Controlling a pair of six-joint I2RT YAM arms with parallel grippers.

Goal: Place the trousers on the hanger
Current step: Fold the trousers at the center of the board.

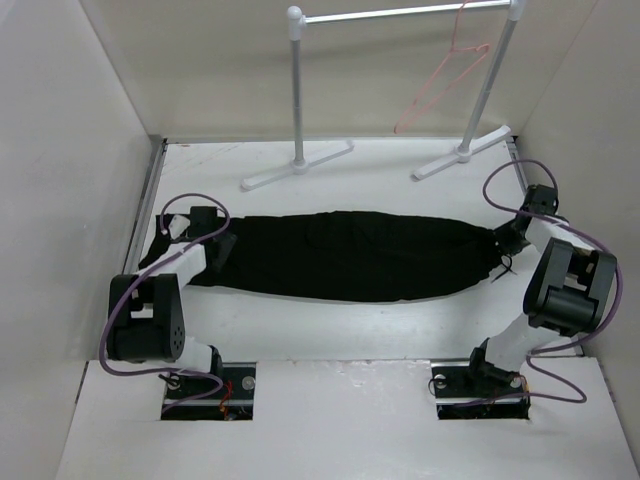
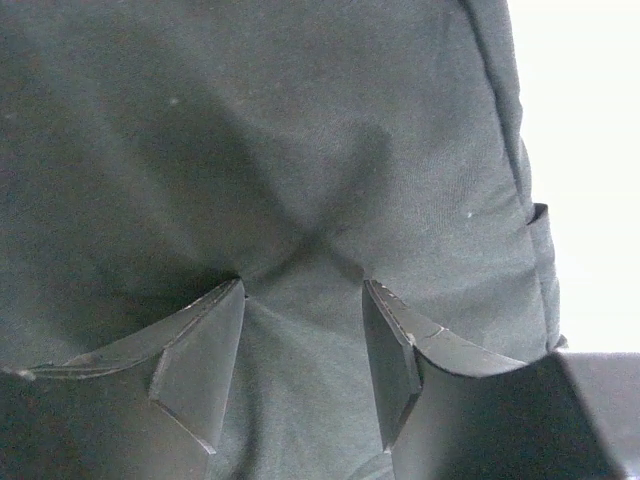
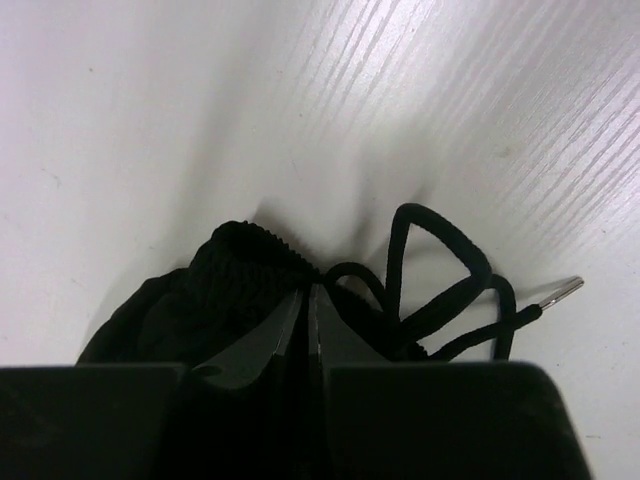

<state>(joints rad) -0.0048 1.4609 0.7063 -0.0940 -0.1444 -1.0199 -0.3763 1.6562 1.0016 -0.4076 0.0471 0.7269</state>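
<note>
The soft black trousers (image 1: 350, 255) are lying stretched on the white table (image 1: 330, 335), well apart from the thin pink wire hanger (image 1: 445, 75). The left gripper (image 2: 303, 300) is open against the loose cloth. The right gripper (image 3: 305, 300) is clamping the ribbed waistband (image 3: 240, 260) beside its looped drawstring (image 3: 440, 290).

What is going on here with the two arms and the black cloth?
The trousers lie stretched out across the table between the two arms. The left gripper presses into one end, with its fingers apart over the loose cloth. The right gripper is shut on the other end, beside the drawstring. The hanger hangs on the rack at the back, not yet touched.
</note>
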